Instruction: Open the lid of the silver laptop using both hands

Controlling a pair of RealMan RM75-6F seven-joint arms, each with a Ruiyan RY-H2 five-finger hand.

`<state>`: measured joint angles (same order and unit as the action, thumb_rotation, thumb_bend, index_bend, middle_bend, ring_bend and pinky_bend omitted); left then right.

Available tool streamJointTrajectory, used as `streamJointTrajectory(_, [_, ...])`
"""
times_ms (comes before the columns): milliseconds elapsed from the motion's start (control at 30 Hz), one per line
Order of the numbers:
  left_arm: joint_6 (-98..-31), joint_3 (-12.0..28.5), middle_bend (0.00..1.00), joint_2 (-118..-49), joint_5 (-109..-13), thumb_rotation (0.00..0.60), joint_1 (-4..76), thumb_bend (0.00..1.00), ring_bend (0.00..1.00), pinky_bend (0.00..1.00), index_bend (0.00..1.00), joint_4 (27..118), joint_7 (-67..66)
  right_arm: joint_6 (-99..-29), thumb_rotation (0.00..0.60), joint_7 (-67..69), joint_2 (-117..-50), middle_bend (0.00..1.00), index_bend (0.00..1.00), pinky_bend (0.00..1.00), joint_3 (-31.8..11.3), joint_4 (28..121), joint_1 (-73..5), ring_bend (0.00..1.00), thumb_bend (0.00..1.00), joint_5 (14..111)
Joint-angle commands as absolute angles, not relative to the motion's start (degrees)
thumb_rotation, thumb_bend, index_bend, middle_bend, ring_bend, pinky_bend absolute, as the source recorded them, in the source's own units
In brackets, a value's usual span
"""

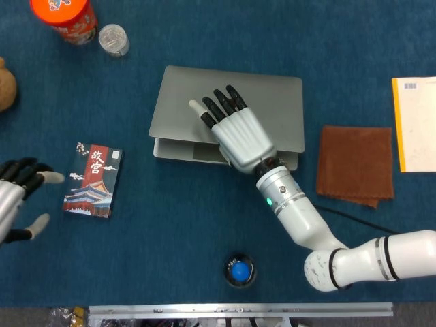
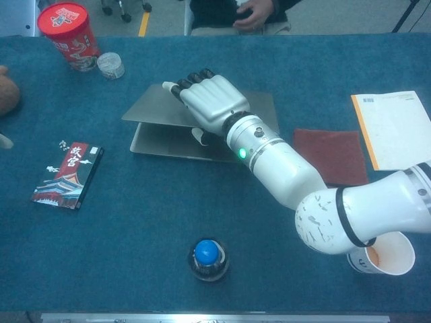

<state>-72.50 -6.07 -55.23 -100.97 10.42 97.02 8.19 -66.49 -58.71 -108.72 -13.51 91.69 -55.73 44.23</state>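
The silver laptop (image 1: 272,102) lies in the middle of the blue table, its lid (image 2: 151,108) lifted a little off the base (image 2: 161,142) at the front edge. My right hand (image 1: 235,133) grips the lid's front edge, fingers spread on top and thumb tucked under it, as the chest view shows (image 2: 209,104). My left hand (image 1: 13,197) shows at the far left edge of the head view, fingers apart, holding nothing, well away from the laptop.
A card box (image 1: 94,180) lies between the left hand and the laptop. A red cup (image 1: 65,17) and a small clear jar (image 1: 114,39) stand at the back left. A brown cloth (image 1: 354,163) and a notebook (image 1: 415,122) lie right; a blue-capped bottle (image 1: 239,270) stands in front.
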Motion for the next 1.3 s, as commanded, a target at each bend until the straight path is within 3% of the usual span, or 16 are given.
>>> streamJointTrajectory(33, [-70.27, -6.63, 0.19, -55.05, -102.34, 0.6, 12.59, 0.31, 0.14, 0.15, 0.24, 97.07, 9.06, -66.73, 0.6, -58.85, -108.79, 0.12, 0.02, 0.05, -13.61, 91.63, -56.0, 0.0, 0.39, 44.16])
streamJointTrajectory(133, [-66.43, -7.03, 0.15, -54.41, -101.86, 0.6, 14.77, 0.31, 0.12, 0.15, 0.19, 98.03, 8.72, -66.99, 0.6, -58.84, -108.87, 0.12, 0.02, 0.05, -13.7, 91.54, -56.23, 0.0, 0.39, 44.16])
streamJointTrajectory(267, [-61.8, -7.01, 0.04, -53.84, -101.06, 0.6, 17.75, 0.31, 0.02, 0.08, 0.07, 99.59, 7.87, -67.43, 0.6, -58.86, -108.96, 0.12, 0.02, 0.05, -13.95, 91.53, -56.49, 0.0, 0.39, 43.99])
streamJointTrajectory(1300, [-46.69, -3.82, 0.04, -63.86, -95.97, 0.6, 32.14, 0.31, 0.02, 0.08, 0.07, 100.15, 0.75, -68.06, 0.6, -59.02, -109.59, 0.12, 0.02, 0.05, -14.16, 89.94, -58.04, 0.0, 0.39, 42.8])
